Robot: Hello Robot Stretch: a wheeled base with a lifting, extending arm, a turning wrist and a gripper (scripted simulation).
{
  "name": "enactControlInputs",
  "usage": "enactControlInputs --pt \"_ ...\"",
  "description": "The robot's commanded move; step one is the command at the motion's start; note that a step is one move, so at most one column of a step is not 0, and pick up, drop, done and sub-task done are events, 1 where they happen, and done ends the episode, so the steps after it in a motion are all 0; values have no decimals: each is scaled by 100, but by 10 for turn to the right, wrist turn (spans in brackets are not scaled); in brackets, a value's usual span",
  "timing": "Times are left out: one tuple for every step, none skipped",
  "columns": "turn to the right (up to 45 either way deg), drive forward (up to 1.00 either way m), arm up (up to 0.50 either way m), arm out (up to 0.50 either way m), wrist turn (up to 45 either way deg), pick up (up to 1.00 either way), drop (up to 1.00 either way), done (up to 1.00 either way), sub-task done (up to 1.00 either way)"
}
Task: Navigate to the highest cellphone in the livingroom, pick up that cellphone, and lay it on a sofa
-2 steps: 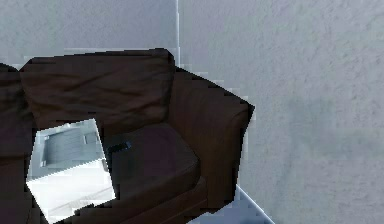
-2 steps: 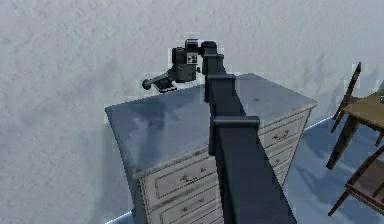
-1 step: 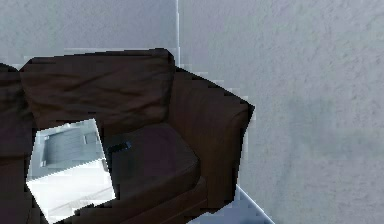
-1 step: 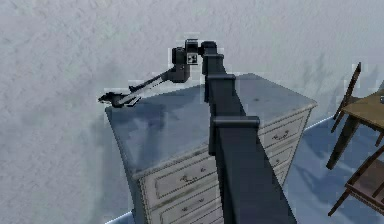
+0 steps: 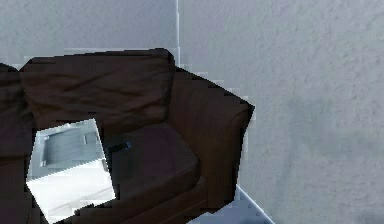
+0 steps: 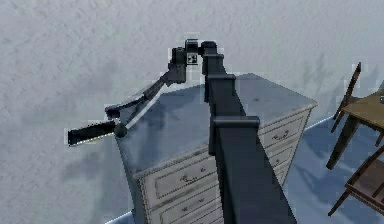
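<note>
Here, in the forward view, a sofa (image 5: 120, 90) is seen from 9 to 6 o'clock, with a laptop (image 5: 72, 168) laid on its seat at 8 o'clock. In the arm side view, a phone (image 6: 92, 133) is held by the gripper (image 6: 125, 122) at 9 o'clock, clear of the dresser (image 6: 275, 100); a chair (image 6: 365, 112) is set at 3 o'clock.

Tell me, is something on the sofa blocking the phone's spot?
Partly: an open laptop lies on the sofa seat at the forward view's left, a small dark thing beside it. Right of them the seat is bare.
</note>
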Motion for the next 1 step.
enactControlInputs --pt "0 0 0 0 -90 0 0 0 0"
